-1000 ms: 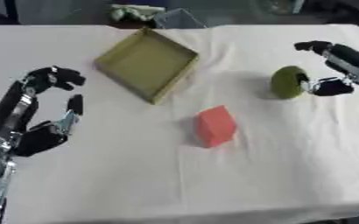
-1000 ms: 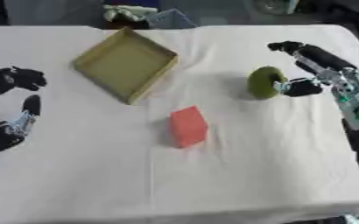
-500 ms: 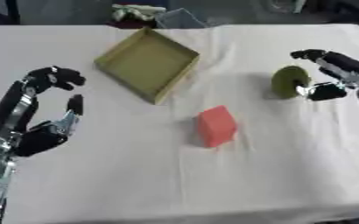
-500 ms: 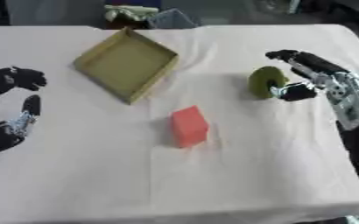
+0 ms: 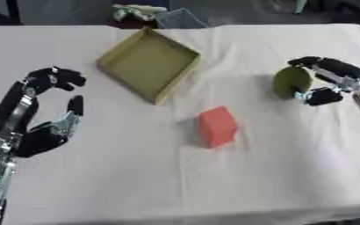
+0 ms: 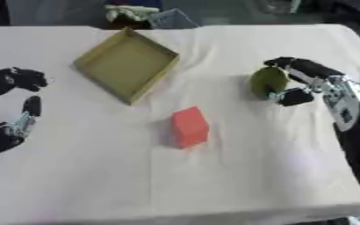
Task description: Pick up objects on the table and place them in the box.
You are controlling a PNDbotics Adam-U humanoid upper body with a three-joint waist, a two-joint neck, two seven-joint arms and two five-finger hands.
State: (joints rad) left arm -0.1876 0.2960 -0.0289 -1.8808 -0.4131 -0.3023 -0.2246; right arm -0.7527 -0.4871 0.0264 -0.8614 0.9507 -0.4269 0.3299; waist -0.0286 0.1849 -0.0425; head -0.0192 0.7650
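We start at our right hand (image 6: 302, 85), out at three o'clock on the table: fingers arch over the top of a green object (image 6: 268, 82) and the thumb tucks in under its lower right side, so the hand is wrapped around it. The object is olive green, rounded, like a ball, with a shadow falling to its left; whether it is lifted off the cloth we cannot tell.

Over at nine o'clock our left hand (image 5: 45, 127) hangs idle and grasping nothing, fingers loosely curved at the top, thumb held apart, palm facing inward.

Moving outward, near the centre lies a red block (image 5: 216, 126), a plain box shape, salmon-red, slightly tilted, well apart from both hands.

Up at eleven o'clock sits the box (image 5: 185, 71), a shallow square tray in dull yellow-green, turned so one corner points away from us, its low walls standing, nothing visible inside.

All of it rests on a pale cloth-covered table (image 5: 137, 176), creased down the middle. At twelve o'clock, beyond the far edge, sits some pale clutter (image 5: 141, 11) we cannot identify.
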